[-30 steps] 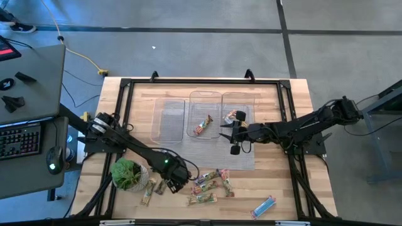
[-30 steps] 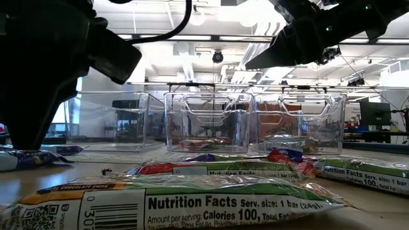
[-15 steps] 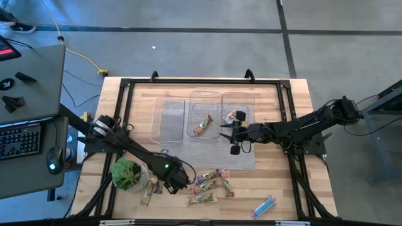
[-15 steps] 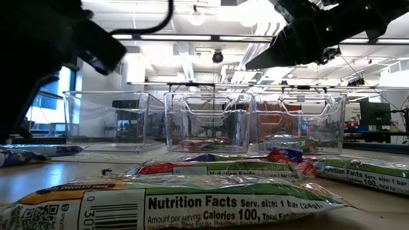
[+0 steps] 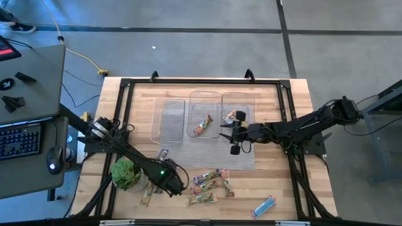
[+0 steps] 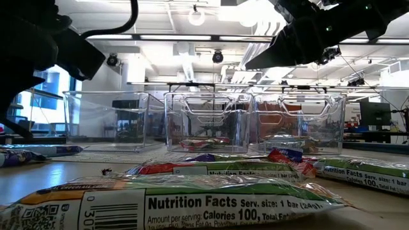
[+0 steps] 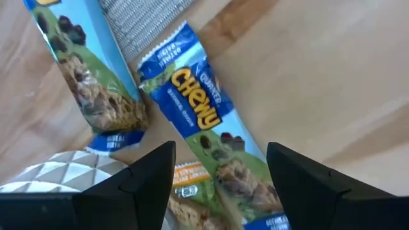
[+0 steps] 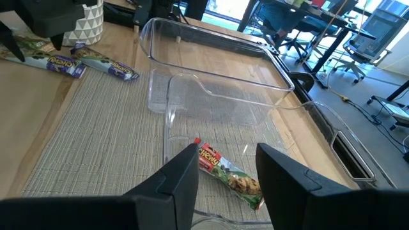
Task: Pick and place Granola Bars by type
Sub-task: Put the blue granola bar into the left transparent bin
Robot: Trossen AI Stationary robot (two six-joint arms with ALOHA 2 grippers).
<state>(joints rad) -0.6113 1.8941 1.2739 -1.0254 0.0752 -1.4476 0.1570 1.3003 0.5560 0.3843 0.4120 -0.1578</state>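
**Left gripper low over blue bars, right gripper waiting above the trays**

Left gripper (image 5: 171, 182) sits at abt 7 o'clock on the light wooden table (image 5: 282, 182), just beside the green leafy plant in a round patterned pot (image 5: 127, 173). Its fingers (image 7: 300, 176) are spread apart w/ nothing between them, hovering over a blue-wrapped flat granola bar (image 7: 208, 137) lying on the wood; a second blue-wrapped bar (image 7: 86, 76) lies just beside it (a third, orange-edged wrapper peeks out near the pot, hard to tell which type).

Right gripper (image 5: 233, 135) hangs near table centre, at the 6 o'clock edge of the clear rectangular plastic trays (image 5: 204, 100). Jaws apart, holding nothing. Through its wrist view a red-and-green wrapped bar (image 8: 227, 172) lies inside the nearest tray.

Three trays stand in a row at 12 o'clock on a grey woven mat (image 5: 207, 154); the middle one and the right one each hold a bar. A loose cluster of green-and-red wrapped bars (image 5: 210, 186) lies at 6 o'clock, and a lone blue-and-red wrapped bar (image 5: 264, 206) at abt 5 o'clock, well apart.
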